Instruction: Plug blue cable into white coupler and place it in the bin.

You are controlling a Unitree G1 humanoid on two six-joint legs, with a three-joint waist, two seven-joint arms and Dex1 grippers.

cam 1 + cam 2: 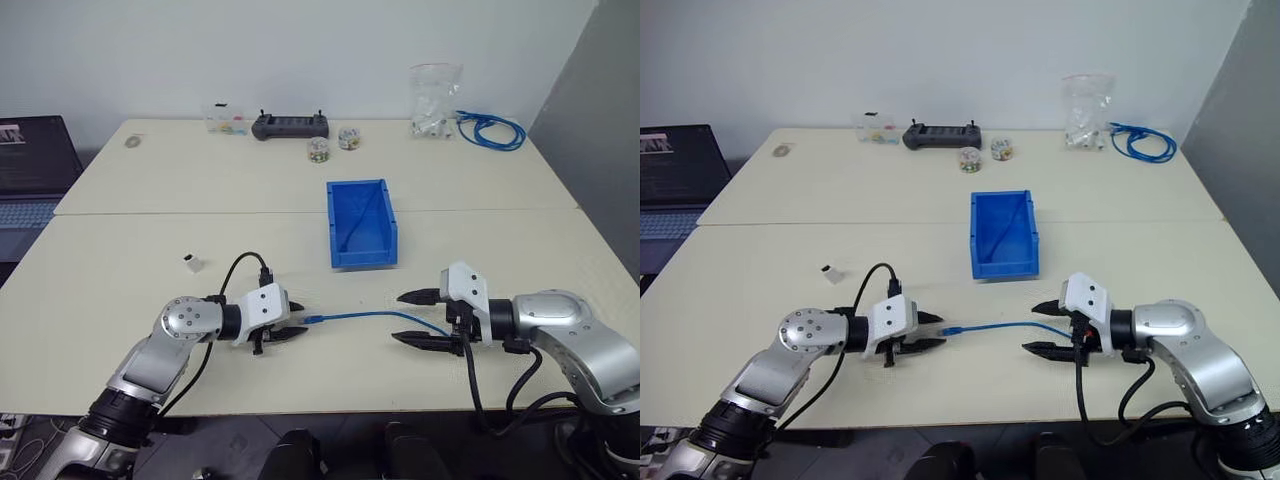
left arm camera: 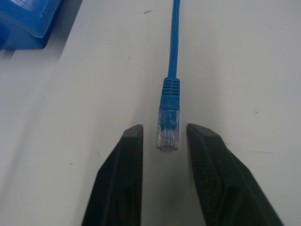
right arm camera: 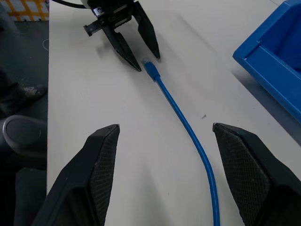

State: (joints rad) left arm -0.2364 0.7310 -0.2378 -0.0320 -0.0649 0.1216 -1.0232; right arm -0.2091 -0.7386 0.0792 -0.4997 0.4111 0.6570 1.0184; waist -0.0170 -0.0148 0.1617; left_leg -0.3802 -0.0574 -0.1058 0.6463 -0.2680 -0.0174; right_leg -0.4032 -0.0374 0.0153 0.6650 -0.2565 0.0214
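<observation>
Left eye view, desk (image 1: 150, 290): pale top, bare here and smooth; I judge small parts will slide on it if nudged.
Bin (image 1: 361, 222): blue, open-topped, standing in mid-desk beyond both my arms. Rigid plastic by the look; it looks to have nothing in it as yet.
Blue cable (image 1: 370, 316): lies on the desk between my two claws, plug end toward my left. I judge it light, limp along its run and apt to trail or snag; it will not hold a pose.
Plug (image 2: 168, 129): clear, small, resting on the desk between my left fingertips. Hard but with a fragile latch, I judge; best taken by the blue boot just behind it.
White coupler (image 1: 193, 263): alone on the desk, well apart from the plug, beyond my left arm. Tiny, light, likely slippery; grip across its flat sides.
Left claw (image 1: 291, 331): narrowed about the plug, both pads still short of touching it.
Right claw (image 1: 418, 318): spread wide astride the cable, gripping nothing.
Writing: none legible on cable, coupler or bin.
</observation>
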